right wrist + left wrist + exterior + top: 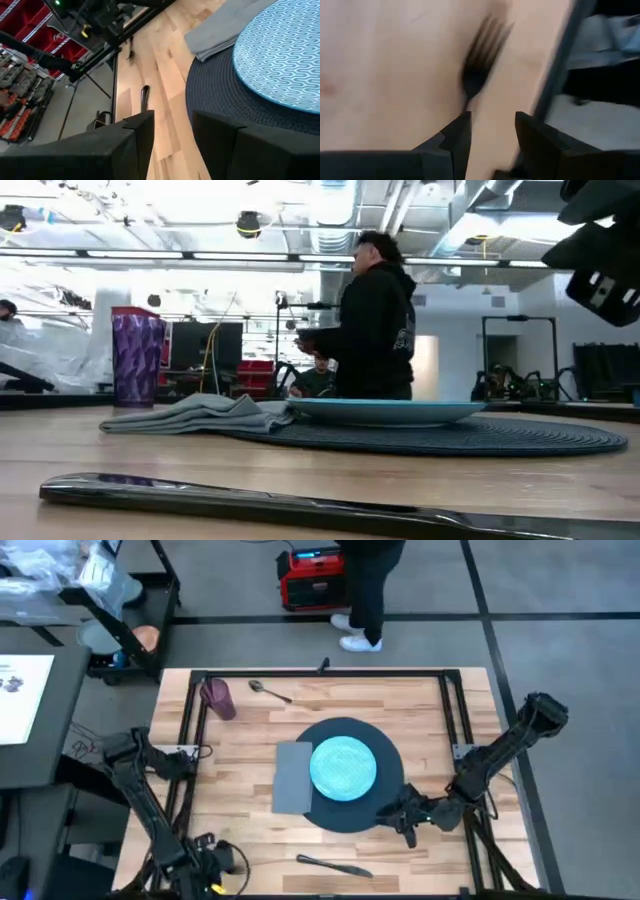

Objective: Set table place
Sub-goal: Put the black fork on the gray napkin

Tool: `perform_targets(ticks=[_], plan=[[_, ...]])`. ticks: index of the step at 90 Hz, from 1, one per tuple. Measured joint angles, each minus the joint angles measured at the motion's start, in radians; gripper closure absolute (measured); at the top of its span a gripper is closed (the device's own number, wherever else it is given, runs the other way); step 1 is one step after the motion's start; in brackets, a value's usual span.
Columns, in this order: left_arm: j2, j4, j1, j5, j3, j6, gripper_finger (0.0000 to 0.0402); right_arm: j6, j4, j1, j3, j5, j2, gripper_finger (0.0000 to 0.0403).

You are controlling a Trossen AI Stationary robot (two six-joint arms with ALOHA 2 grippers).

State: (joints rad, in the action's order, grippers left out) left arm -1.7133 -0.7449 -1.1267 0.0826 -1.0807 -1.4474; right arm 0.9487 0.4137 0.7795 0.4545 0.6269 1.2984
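Note:
On the light wood table (250,740) lies the round dark place mat (390,765) with a light blue plate (343,767) on it. A grey napkin (292,777) rests partly on the mat's left edge. My left gripper (492,130) is open at the near left corner, low over the wood, with a dark fork (479,60) lying ahead of it, tines pointing away. My right gripper (173,130) hangs open above the mat's near right rim with nothing between its fingers. A knife (335,865) lies near the front edge. My left gripper has the fork's handle end (468,102) running up to one fingertip (462,125). I cannot tell whether they touch. The fork lies flat on the wood, along the fingers' direction.
A purple cup (218,698) and a spoon (268,690) stand at the far left. A black rail frame (320,673) runs along the table's edges. A person (365,590) stands beyond the far edge. Bare wood shows right of the mat.

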Motion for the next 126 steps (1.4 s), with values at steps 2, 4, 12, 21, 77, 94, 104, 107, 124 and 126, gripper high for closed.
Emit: perform_targets(ticks=[2, 4, 12, 21, 77, 94, 104, 107, 124, 126], plan=[[-0.006, -0.014, -0.002, 0.000, -0.003, -0.003, 0.0265, 0.006, 0.000, 0.004, 0.000, 0.005, 0.000, 0.0285], [-0.010, -0.022, -0.004, 0.000, -0.005, -0.003, 0.0265, 0.014, 0.000, 0.007, 0.000, 0.008, 0.000, 0.0285], [-0.025, -0.021, -0.008, 0.000, -0.007, 0.018, 0.0265, 0.035, 0.001, 0.020, 0.000, 0.010, 0.000, 0.0285], [-0.039, -0.013, -0.008, -0.001, -0.007, 0.030, 0.0265, 0.049, 0.001, 0.034, 0.000, 0.010, 0.000, 0.0285], [-0.041, 0.050, -0.020, 0.019, 0.024, 0.157, 0.0265, 0.048, 0.006, 0.045, 0.000, 0.034, 0.000, 0.0285], [-0.040, 0.081, -0.019, 0.020, 0.060, 0.169, 0.0265, 0.048, 0.006, 0.045, 0.000, 0.034, 0.000, 0.0285], [-0.034, 0.136, -0.019, 0.021, 0.094, 0.166, 0.0265, 0.046, 0.006, 0.045, 0.000, 0.034, 0.000, 0.0285], [-0.033, 0.151, -0.020, 0.023, 0.105, 0.158, 0.0265, 0.046, 0.006, 0.045, 0.000, 0.033, 0.000, 0.0285], [-0.035, 0.143, -0.017, 0.024, 0.113, 0.133, 0.0306, 0.046, 0.006, 0.045, 0.000, 0.034, 0.000, 0.0285], [-0.035, 0.141, -0.016, 0.024, 0.114, 0.138, 0.0317, 0.046, 0.006, 0.045, 0.000, 0.033, 0.000, 0.0285]])
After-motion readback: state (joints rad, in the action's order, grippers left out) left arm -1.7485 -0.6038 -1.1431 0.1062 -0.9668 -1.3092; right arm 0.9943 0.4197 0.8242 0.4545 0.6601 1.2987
